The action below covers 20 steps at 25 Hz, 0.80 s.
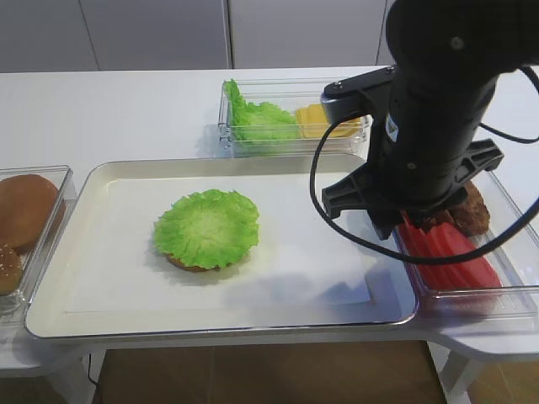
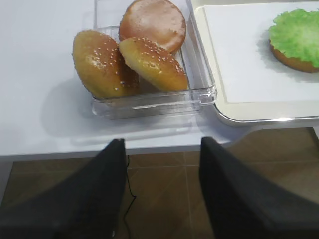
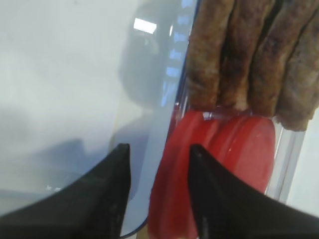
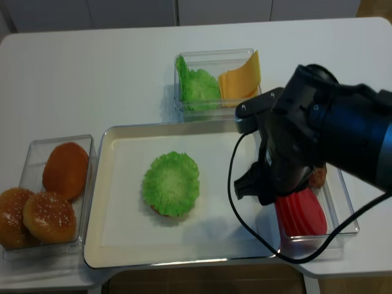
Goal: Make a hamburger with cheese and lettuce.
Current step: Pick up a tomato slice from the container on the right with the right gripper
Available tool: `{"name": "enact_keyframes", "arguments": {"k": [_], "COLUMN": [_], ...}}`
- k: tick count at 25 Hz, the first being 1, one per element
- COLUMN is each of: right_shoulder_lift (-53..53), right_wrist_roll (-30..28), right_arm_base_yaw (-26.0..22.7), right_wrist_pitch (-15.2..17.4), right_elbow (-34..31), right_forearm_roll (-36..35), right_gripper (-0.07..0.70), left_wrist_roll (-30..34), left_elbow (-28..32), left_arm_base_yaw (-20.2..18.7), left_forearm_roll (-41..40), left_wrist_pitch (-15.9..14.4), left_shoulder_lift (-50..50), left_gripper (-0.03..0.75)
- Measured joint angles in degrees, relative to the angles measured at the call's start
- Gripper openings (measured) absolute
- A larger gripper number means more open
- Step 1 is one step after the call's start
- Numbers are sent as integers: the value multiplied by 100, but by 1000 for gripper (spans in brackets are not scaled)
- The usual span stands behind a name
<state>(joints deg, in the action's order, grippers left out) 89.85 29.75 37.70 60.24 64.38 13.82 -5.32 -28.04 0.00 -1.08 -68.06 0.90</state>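
- Table (image 1: 126,109): white top, carrying all trays and bins.
- Tray (image 1: 93,290): cream, shallow, rimmed, at table centre; a white paper liner covers its floor.
- Right arm (image 4: 324,138): black, cabled, hanging over the tray's right edge and the neighbouring bin.
- Right bin (image 1: 505,290): clear plastic, just right of the tray; holds red slices (image 3: 239,149) in front and dark brown patties (image 3: 249,55) behind.
- Left bin (image 2: 149,102): clear plastic, left of the tray; three brown buns (image 2: 149,59), two of them seeded.
- Back bin (image 4: 211,58): clear plastic, behind the tray; spare lettuce leaves on its left, the cheese (image 4: 242,76) on its right.
- Hamburger (image 1: 206,229): bun base on the tray liner, left of centre, topped by the lettuce (image 4: 171,182); no cheese on it.
- Right gripper (image 3: 158,164): jaws part open, closing, empty; one finger over the tray rim, the other over the red slices, contact not discernible.
- Left gripper (image 2: 162,164): jaws apart, empty, off the table's front edge near the left bin.
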Motion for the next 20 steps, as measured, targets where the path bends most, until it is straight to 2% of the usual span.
{"name": "enact_keyframes", "arguments": {"k": [3, 9, 16, 20], "right_shoulder_lift": [11, 24, 54, 54], "right_wrist_roll": [0, 0, -15, -15], "right_arm_base_yaw": [0, 0, 0, 0], "right_wrist_pitch": [0, 0, 58, 117], "right_elbow": [14, 14, 19, 19], "right_forearm_roll": [0, 28, 65, 91], "right_gripper": [284, 199, 183, 148], "left_wrist_roll": [0, 0, 0, 0], "left_elbow": [0, 0, 0, 0], "left_arm_base_yaw": [0, -12, 0, 0], "left_forearm_roll": [0, 0, 0, 0], "left_wrist_pitch": [0, 0, 0, 0], "left_shoulder_lift": [0, 0, 0, 0], "left_gripper": [358, 358, 358, 358]}}
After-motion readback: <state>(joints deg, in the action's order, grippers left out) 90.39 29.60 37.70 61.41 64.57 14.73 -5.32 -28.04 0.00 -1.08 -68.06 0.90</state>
